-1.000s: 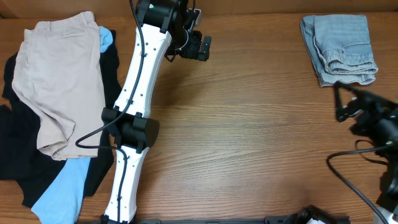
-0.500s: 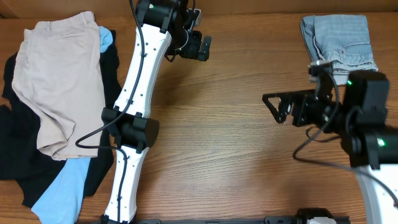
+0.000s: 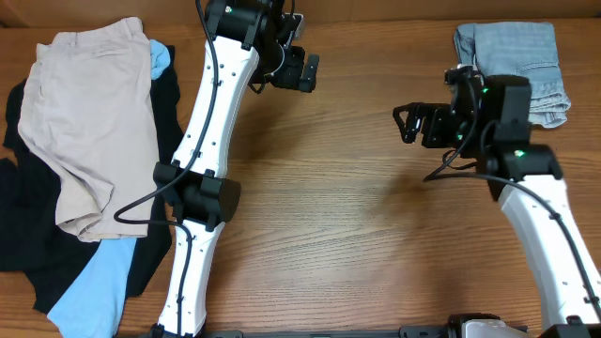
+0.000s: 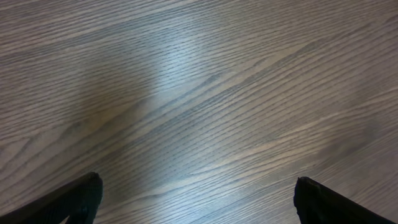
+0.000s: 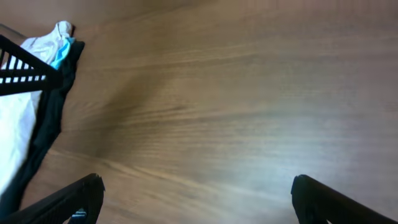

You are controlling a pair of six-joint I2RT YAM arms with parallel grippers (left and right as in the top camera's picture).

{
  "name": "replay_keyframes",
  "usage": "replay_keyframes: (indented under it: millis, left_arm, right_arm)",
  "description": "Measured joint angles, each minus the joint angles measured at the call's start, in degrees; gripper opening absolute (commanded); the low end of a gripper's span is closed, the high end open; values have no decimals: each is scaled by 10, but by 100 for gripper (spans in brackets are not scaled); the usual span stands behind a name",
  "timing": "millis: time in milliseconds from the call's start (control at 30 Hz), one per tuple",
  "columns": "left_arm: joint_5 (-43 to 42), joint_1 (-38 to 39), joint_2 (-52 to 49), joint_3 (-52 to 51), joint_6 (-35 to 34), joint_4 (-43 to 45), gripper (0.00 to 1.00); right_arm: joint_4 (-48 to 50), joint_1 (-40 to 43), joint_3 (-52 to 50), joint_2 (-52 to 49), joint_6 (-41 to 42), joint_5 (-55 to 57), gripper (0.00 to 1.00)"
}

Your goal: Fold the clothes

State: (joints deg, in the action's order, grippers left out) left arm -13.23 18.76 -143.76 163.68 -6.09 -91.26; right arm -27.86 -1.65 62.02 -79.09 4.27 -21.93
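Folded light-blue denim shorts [image 3: 512,47] lie at the back right; my right arm covers their near left corner. A loose pile of clothes sits at the left: beige shorts [image 3: 89,122] on top, a black garment [image 3: 19,221] and a sky-blue one [image 3: 94,282] under them. My right gripper [image 3: 406,125] hovers open over bare wood left of the denim and points left; in the right wrist view the right gripper [image 5: 196,186] holds nothing, with the pile's edge [image 5: 25,124] far left. My left gripper [image 3: 308,70] is open above bare wood at the back centre, and the left gripper [image 4: 196,186] is empty.
The wooden table [image 3: 357,235] stretches between the pile and the denim. My left arm [image 3: 202,178] runs from the front edge up to the back, just right of the pile. The right arm's base stands at the front right.
My right arm has swung from the table's right edge inward and back, its gripper now left of the denim and pointing left. The left arm and the clothes have not moved.
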Motion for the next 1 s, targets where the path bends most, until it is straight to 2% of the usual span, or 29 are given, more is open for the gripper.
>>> replay_keyframes:
  millis: [167,500,567,767,1000]
  left_arm:
    - [0,0,0,0,0,0,100]
    - [0,0,0,0,0,0,100]
    - [0,0,0,0,0,0,100]
    - [0,0,0,0,0,0,100]
    - [0,0,0,0,0,0,100]
  right_arm:
    - [126,-42,-108,59,1,37,100]
    - [296,-58,-412,378,0,89,100]
    - [308,-58,-489,465,0,97,100]
    - [320,-58,-602,612,0,105,100]
    - [291,-56,-610,683,0,111,100]
